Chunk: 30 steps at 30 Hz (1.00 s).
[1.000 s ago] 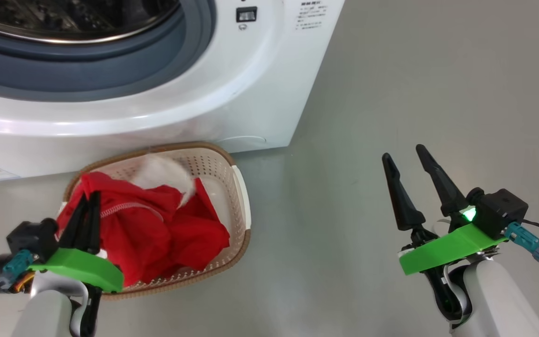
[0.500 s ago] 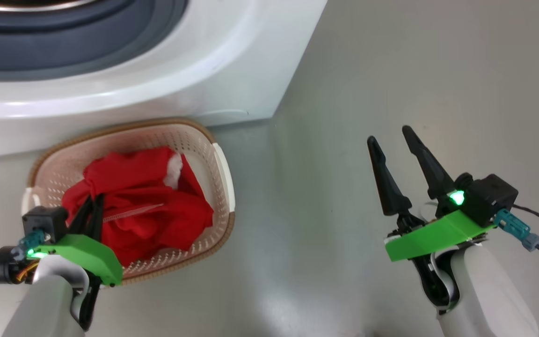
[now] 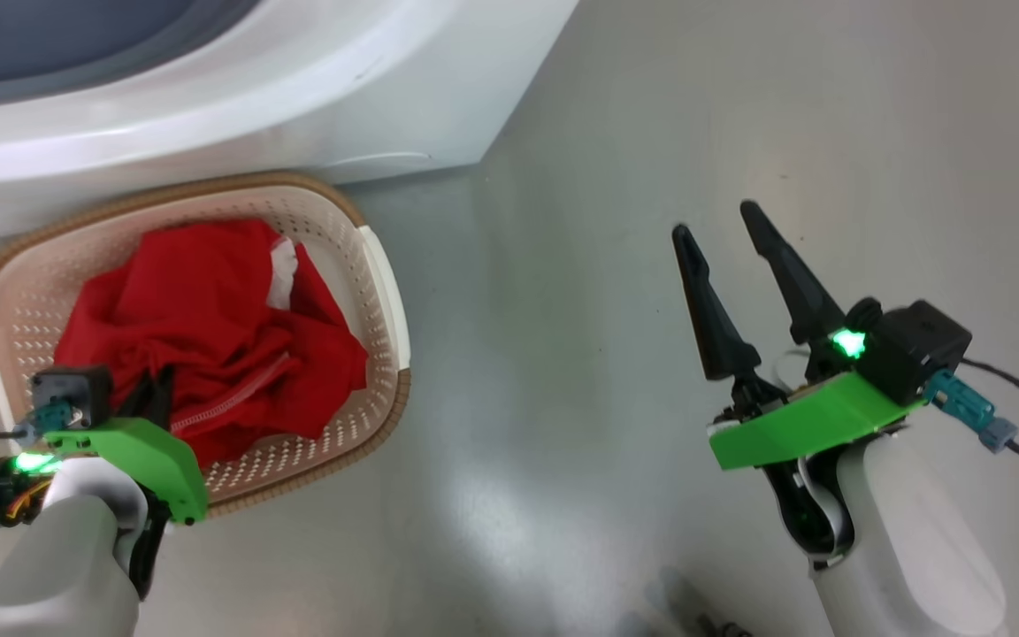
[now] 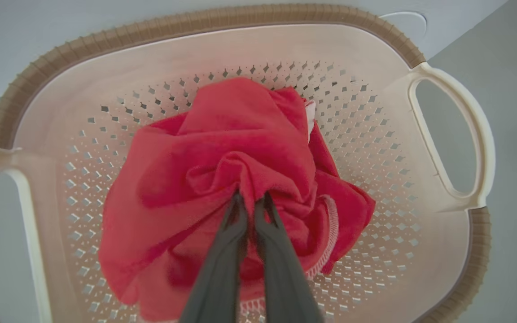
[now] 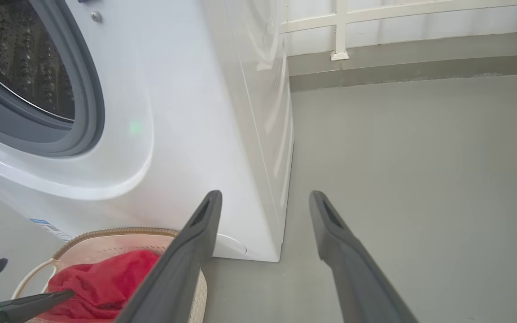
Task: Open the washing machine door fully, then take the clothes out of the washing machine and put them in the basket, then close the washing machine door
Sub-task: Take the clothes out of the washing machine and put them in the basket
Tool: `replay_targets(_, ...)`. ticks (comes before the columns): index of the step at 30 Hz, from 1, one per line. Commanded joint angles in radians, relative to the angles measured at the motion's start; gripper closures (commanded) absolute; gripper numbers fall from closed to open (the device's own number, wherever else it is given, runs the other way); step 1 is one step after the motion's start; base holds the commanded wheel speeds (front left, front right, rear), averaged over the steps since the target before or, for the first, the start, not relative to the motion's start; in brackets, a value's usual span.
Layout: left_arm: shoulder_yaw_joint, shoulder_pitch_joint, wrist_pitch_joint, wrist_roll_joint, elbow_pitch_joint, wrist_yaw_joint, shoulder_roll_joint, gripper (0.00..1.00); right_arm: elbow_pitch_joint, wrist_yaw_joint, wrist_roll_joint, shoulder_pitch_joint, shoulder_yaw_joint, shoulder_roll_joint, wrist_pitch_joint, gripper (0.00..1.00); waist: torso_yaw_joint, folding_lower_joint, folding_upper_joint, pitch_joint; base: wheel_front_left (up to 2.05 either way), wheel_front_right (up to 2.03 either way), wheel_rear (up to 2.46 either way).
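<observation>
My left gripper [image 4: 250,200] is pinched tight on a gathered fold of the clothes [image 4: 222,148]. The red fabric bunches right at my fingertips and spreads out beneath and ahead of them. Most of the garment lies on the perforated floor of the basket [image 4: 195,20], whose brown rim rings my fingers on all sides, so my left tool is down inside it.

I judge the carrying part of the task as good as done. The clothes are in the basket, and letting go of them is what remains of that step.

My right gripper [image 3: 716,221] has its two fingers spread wide with nothing between them. It hangs over bare floor [image 3: 563,354], well apart from the basket. Ahead of it and to its left stands the washing machine [image 5: 186,112], with the basket just in front of the machine's base. Past my right fingers the grey gasket [image 5: 83,89] and the drum [image 5: 20,58] lie uncovered, so I take the door to be swung open. The slice of drum I can see is bare metal, though I cannot tell whether the rest is empty.

What is left, as I read it, is to release the fabric, lift my left tool clear, check for more clothes, and close the door.
</observation>
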Motion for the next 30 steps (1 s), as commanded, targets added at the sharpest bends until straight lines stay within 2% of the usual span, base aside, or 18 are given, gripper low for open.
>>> replay_targets(1,0.004,-0.015,-0.012,-0.017,0.021,-0.003,0.032,1.0,-0.025,0.002,-0.005,0.0,0.024,0.01,-0.005,0.0,-0.011,0.0,-0.0001,0.016,0.0,0.0,0.0)
replay_targets(4,-0.02,-0.031,-0.012,-0.036,0.046,-0.003,0.033,0.95,-0.025,0.002,-0.004,-0.004,0.027,0.011,-0.005,0.0,-0.014,0.0,-0.0001,0.021,0.0,0.0,0.0)
replay_targets(6,-0.041,-0.044,-0.012,-0.056,0.064,-0.003,0.036,0.83,-0.025,0.002,0.001,-0.007,0.031,0.011,-0.005,0.0,-0.016,0.0,-0.0001,0.025,0.0,0.0,0.0)
replay_targets(8,-0.058,-0.054,-0.012,-0.075,0.074,-0.003,0.04,0.66,-0.025,0.002,0.006,-0.009,0.033,0.011,-0.005,0.0,-0.018,0.0,-0.0001,0.026,0.0,0.0,0.0)
replay_targets(9,-0.066,-0.057,-0.012,-0.084,0.077,-0.003,0.042,0.64,-0.025,0.002,0.008,-0.009,0.033,0.011,-0.005,0.0,-0.019,0.0,-0.0001,0.025,0.0,0.0,0.0)
replay_targets(10,-0.073,-0.06,-0.012,-0.094,0.079,-0.003,0.044,0.44,-0.025,0.002,0.009,-0.009,0.032,0.011,-0.005,0.0,-0.019,0.0,-0.0001,0.025,0.0,0.0,0.0)
replay_targets(11,-0.078,-0.061,-0.012,-0.105,0.079,-0.003,0.047,0.13,-0.024,0.002,0.011,-0.009,0.031,0.011,-0.005,0.0,-0.019,0.0,-0.0001,0.023,0.0,0.0,0.0)
replay_targets(12,-0.084,-0.062,-0.012,-0.114,0.078,-0.003,0.049,0.0,-0.024,0.002,0.012,-0.009,0.03,0.011,-0.005,0.0,-0.019,0.0,-0.0001,0.022,0.0,0.0,0.0)
replay_targets(22,-0.107,-0.045,-0.012,-0.185,0.021,-0.003,0.066,0.0,-0.01,0.002,0.012,-0.006,0.017,0.011,-0.005,0.0,0.0,0.0,-0.0001,-0.003,0.0,0.0,0.0)
replay_targets(30,-0.087,-0.012,-0.012,-0.208,-0.028,-0.003,0.074,0.0,0.012,0.002,0.006,-0.004,0.013,0.011,-0.005,0.0,0.019,0.0,-0.0001,-0.057,0.0,0.0,0.0)
